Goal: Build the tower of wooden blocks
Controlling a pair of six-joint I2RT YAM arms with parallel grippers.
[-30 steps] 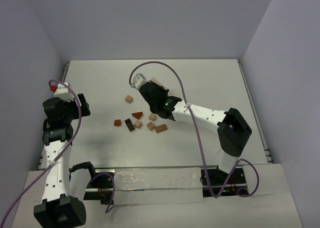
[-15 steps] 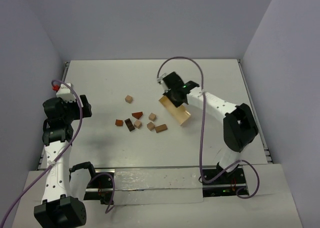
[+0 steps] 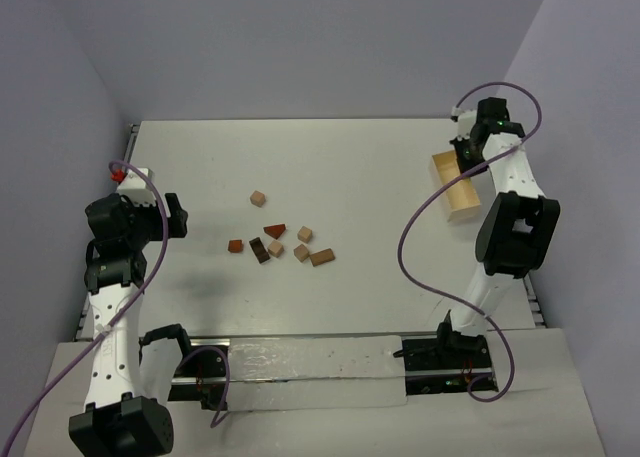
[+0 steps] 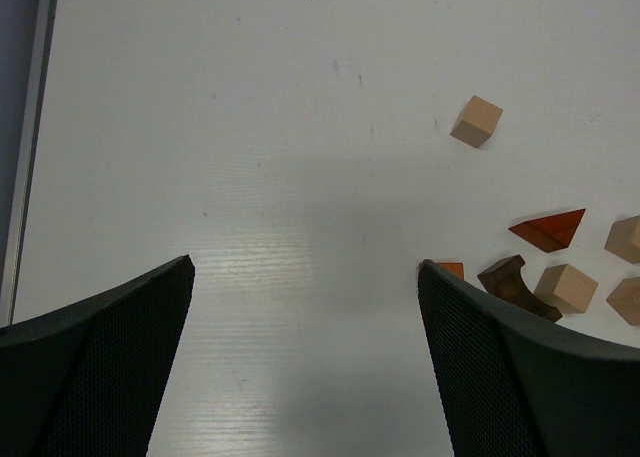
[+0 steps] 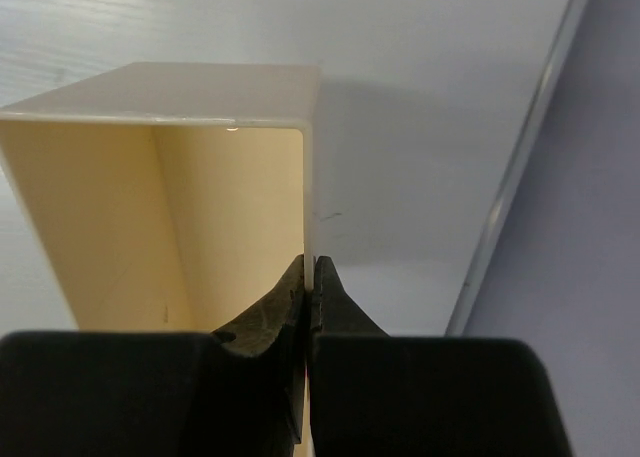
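Observation:
Several small wooden blocks lie loose in the middle of the table: a tan cube (image 3: 258, 198), a reddish-brown triangular piece (image 3: 275, 231), a reddish cube (image 3: 236, 245), a dark brown block (image 3: 260, 250) and a tan bar (image 3: 322, 258). None is stacked. My left gripper (image 3: 172, 217) is open and empty to their left. Its wrist view shows the tan cube (image 4: 476, 121), the triangular piece (image 4: 547, 230) and the dark block (image 4: 516, 282) beside the right finger (image 4: 500, 377). My right gripper (image 3: 468, 160) is at the far right, shut on the side wall of a pale wooden box (image 5: 200, 97).
The pale box (image 3: 455, 185) is empty and open toward the right wrist camera, close to the table's right rail (image 5: 520, 177). Purple cables loop over both arms. White walls enclose the table (image 3: 380, 177) on three sides.
My right arm has swung from the blocks in the middle to the far right edge, carrying the pale box with it. The blocks and the left arm have stayed put.

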